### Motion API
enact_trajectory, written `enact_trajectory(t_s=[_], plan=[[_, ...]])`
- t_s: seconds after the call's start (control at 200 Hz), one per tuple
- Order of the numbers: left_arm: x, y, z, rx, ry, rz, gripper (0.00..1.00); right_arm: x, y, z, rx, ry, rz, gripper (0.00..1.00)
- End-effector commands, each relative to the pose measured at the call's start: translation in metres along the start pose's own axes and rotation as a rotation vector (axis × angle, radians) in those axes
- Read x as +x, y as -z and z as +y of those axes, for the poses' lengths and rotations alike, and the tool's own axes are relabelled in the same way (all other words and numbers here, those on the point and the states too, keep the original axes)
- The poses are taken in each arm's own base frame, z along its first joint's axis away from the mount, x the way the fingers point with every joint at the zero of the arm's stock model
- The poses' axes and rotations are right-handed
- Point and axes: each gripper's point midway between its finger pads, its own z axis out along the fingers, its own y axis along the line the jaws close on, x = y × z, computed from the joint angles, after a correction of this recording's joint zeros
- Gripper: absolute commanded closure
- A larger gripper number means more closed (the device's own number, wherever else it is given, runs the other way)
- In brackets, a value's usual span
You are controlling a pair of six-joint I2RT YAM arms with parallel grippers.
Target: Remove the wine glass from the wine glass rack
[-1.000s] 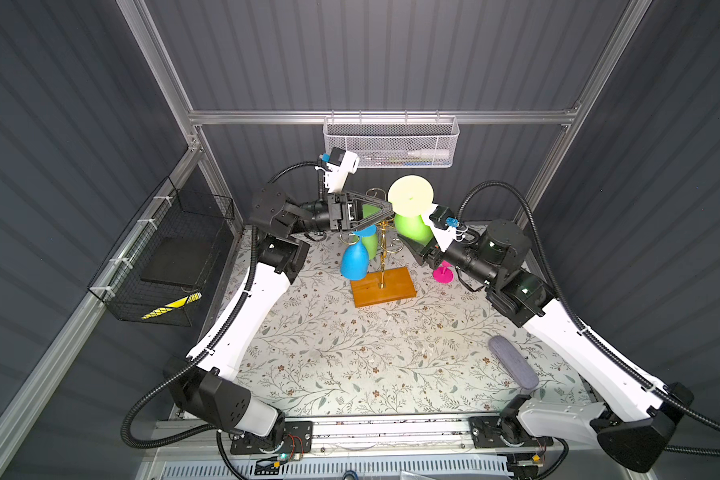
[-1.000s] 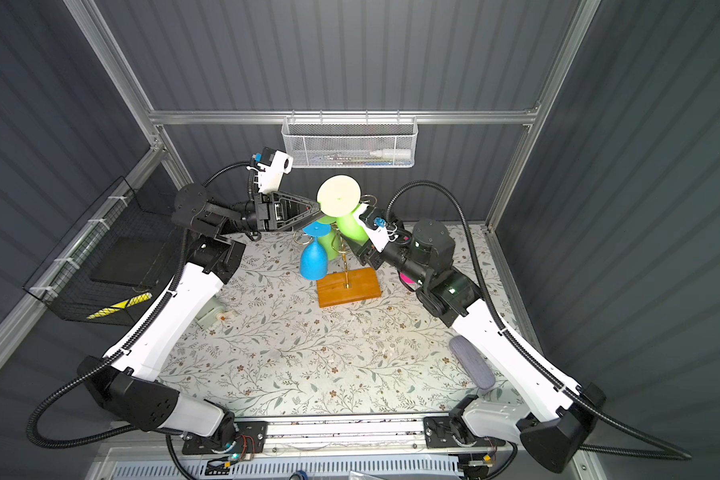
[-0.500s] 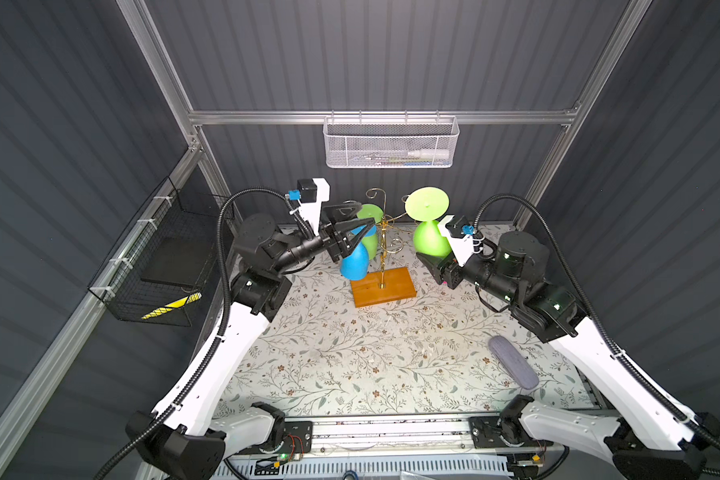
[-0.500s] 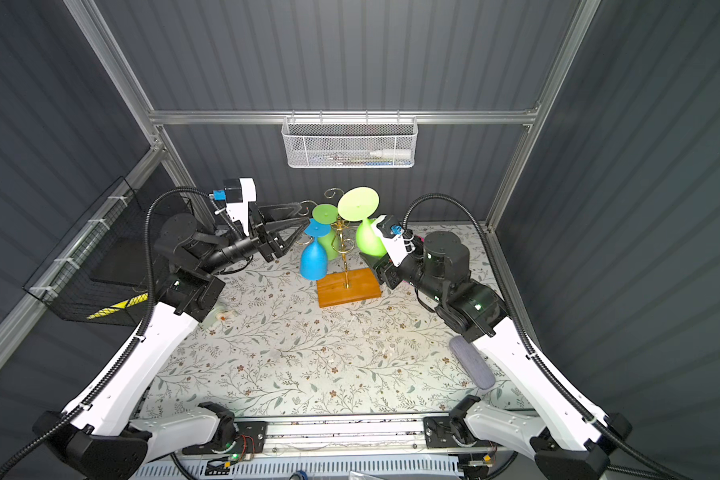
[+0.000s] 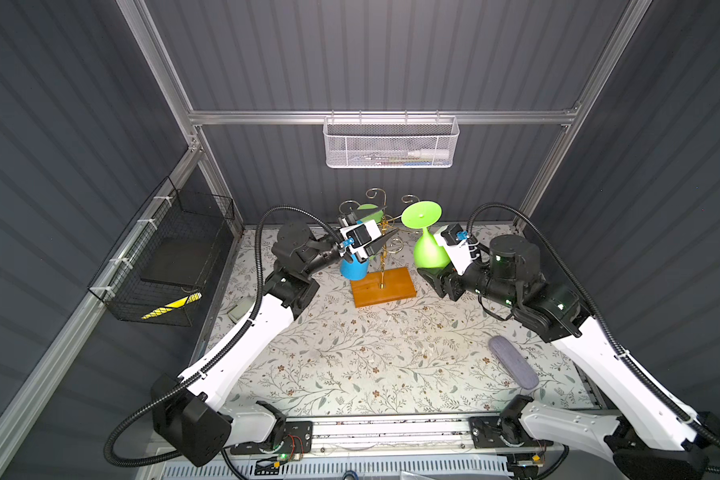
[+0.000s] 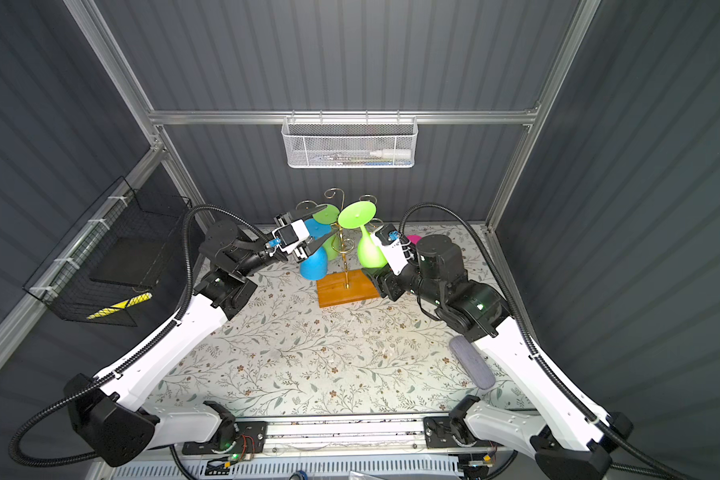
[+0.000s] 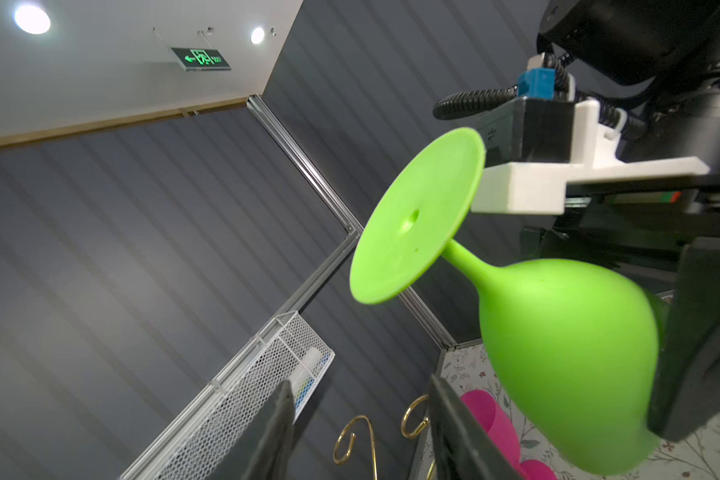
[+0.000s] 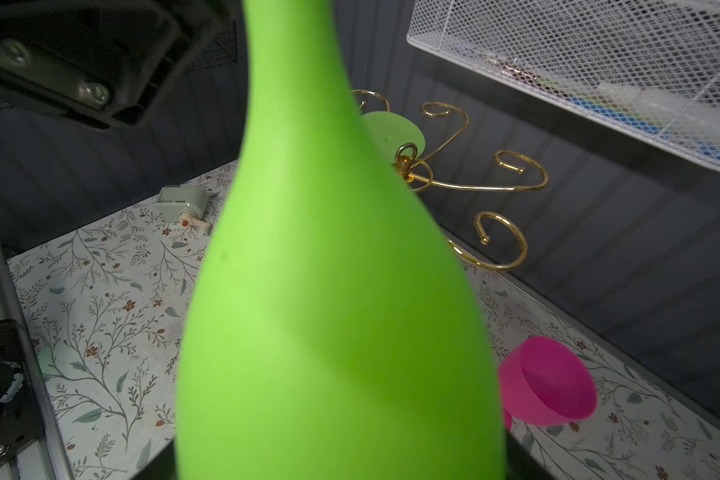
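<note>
The wine glass [image 5: 429, 253] is bright green and hangs foot-up, just right of the rack and clear of its arms. My right gripper [image 5: 437, 262] is shut on its bowl; the glass [image 8: 329, 311] hides the jaws in the right wrist view. The wine glass rack [image 5: 382, 286] is gold wire on an orange-brown base, and its scrolls [image 8: 474, 187] stand behind the glass. A blue glass [image 5: 354, 270] and a second green glass [image 5: 368, 212] hang on its left side. My left gripper [image 5: 385, 222] is open at the rack's top, with gold scrolls [image 7: 354, 436] showing between its fingers [image 7: 275, 436].
A pink glass [image 8: 549, 382] lies on its side on the floral table to the right of the rack. Near the right front lies a grey oblong pad [image 5: 512, 368]. A small grey device [image 8: 181, 203] sits at the left edge. A white mesh basket [image 5: 391, 145] hangs on the back wall, a black wire basket [image 5: 163, 257] on the left.
My right gripper has carried the green glass down and to the right, away from the rack. My left gripper drew back to the left, then returned to the rack's top.
</note>
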Motion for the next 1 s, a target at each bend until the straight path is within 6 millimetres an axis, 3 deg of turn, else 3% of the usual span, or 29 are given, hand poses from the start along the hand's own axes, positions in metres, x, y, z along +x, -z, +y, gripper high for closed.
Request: enact_trajectory(t_s=[0.0, 0.38, 0.505, 0.65, 0.675, 0.875, 0.935, 0.995], plan=[[-0.021, -0.004, 0.008, -0.027, -0.135, -0.075, 0.46, -0.001, -0.001, 0.007, -0.032, -0.024, 0.010, 0.32], [-0.022, -0.014, -0.003, 0.036, -0.167, -0.104, 0.51, 0.012, -0.019, 0.020, -0.088, -0.036, 0.081, 0.32], [-0.018, -0.014, -0.012, 0.083, -0.160, -0.088, 0.68, 0.013, -0.018, 0.022, -0.094, -0.038, 0.082, 0.32], [-0.012, -0.013, -0.013, 0.080, -0.152, -0.059, 0.96, 0.010, -0.017, 0.024, -0.105, -0.046, 0.072, 0.29], [-0.012, -0.013, -0.011, 0.072, -0.153, -0.054, 1.00, 0.009, -0.016, 0.024, -0.104, -0.048, 0.070, 0.27], [-0.002, -0.004, 0.014, -0.080, -0.091, 0.054, 1.00, -0.001, -0.005, 0.020, -0.082, -0.062, 0.029, 0.02], [0.001, 0.002, 0.022, -0.138, -0.035, 0.089, 1.00, -0.006, -0.003, 0.021, -0.095, -0.073, 0.006, 0.01], [0.011, 0.009, 0.031, -0.205, 0.032, 0.145, 1.00, -0.020, 0.016, 0.023, -0.114, -0.085, -0.070, 0.01]])
